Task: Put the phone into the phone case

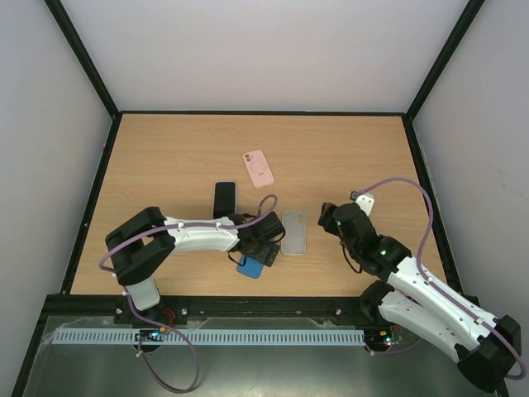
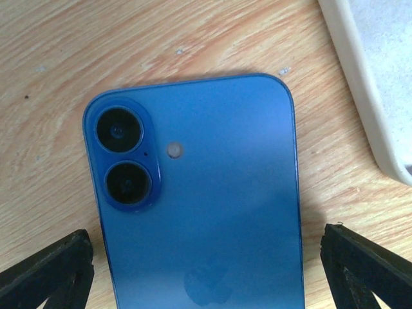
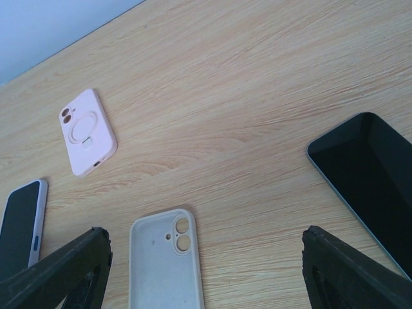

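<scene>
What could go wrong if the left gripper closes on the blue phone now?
The blue phone lies flat, back up, between the open fingers of the left gripper; they may slide off its thin edges. The white case lies close beside it, so one finger could nudge it.

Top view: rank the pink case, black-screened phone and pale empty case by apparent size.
1. Pale grey rectangular empty phone case.
2. Black-screened slab phone and pink rectangular phone case: look about alike, so unranked.
</scene>
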### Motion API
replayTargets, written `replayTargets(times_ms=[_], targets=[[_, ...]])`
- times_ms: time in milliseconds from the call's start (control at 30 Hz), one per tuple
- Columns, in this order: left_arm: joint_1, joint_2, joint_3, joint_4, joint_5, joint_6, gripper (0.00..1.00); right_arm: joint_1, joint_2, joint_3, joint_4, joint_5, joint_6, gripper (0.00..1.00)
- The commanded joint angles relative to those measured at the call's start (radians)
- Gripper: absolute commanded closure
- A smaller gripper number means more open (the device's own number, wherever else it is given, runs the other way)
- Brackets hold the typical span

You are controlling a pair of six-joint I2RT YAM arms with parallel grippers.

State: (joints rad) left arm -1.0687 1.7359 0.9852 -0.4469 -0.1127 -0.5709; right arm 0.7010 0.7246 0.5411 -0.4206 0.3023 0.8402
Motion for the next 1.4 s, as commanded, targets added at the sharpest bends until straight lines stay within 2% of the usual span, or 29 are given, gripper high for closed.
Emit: replayTargets(times_ms=[0,167,333,533,867,1100,1200,1367], targets=[[-0.007,0.032,0.024,-0.015,-0.010,0.004,0.06,0.005,-0.007,-0.018,0.005,0.003,-0.005,0.21],[-0.007,0.052,0.028,-0.022,-0.022,-0.003,0.16,0.006,-0.007,-0.025,0.025,-0.068,-0.012,0.21],[0.007,0.055,0.020,-0.022,-0.023,-0.020,0.30,0.006,-0.003,-0.042,0.060,-0.158,-0.003,0.24],[0.087,-0.015,-0.052,0.028,0.048,-0.051,0.41,0.006,0.017,-0.086,0.174,-0.325,0.033,0.30],[0.266,-0.176,-0.254,0.255,0.319,-0.158,0.44,0.020,0.120,-0.209,0.432,-0.558,0.154,0.40],[0.291,-0.189,-0.292,0.350,0.384,-0.243,0.44,0.151,0.187,-0.232,0.564,-0.507,0.251,0.45],[0.303,-0.194,-0.325,0.420,0.437,-0.292,0.45,0.228,0.266,-0.223,0.627,-0.487,0.280,0.47],[0.306,-0.203,-0.355,0.476,0.440,-0.345,0.45,0.323,0.423,-0.164,0.684,-0.467,0.294,0.50]])
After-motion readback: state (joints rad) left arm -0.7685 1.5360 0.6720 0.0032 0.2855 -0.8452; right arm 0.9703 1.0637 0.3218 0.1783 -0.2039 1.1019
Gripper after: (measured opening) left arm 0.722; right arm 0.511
